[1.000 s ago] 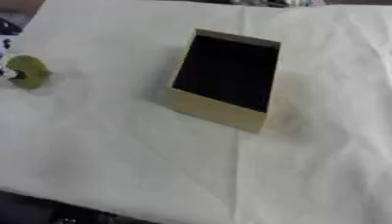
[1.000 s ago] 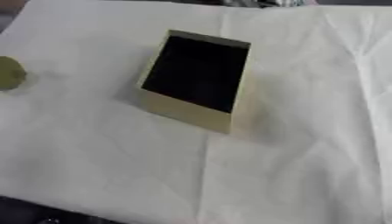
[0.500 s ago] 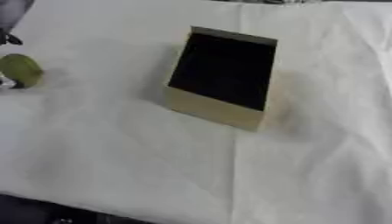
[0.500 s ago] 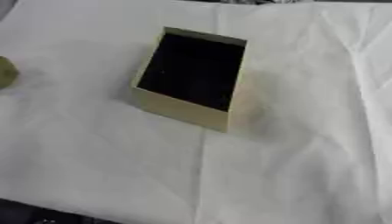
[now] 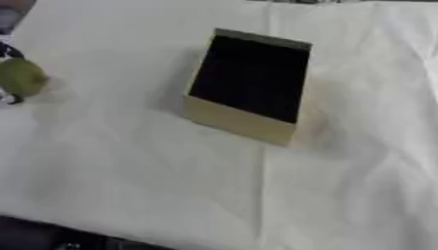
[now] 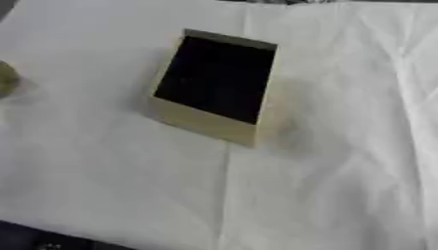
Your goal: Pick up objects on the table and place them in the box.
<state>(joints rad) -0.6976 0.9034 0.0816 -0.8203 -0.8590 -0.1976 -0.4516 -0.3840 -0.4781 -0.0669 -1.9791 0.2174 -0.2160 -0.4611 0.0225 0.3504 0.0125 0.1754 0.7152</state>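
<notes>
- Nothing on the white-clothed table (image 5: 128, 185) has shifted; only the camera view has moved slightly.
- Small round olive-green object (image 5: 20, 77) sits at the far left edge, well apart from the box.
- Tan cardboard box with a dark open interior (image 5: 248, 85) stands centre, far side.
- Left robot hand (image 5: 7, 51) shows only as dark parts beside the green object; its state cannot be told.
</notes>
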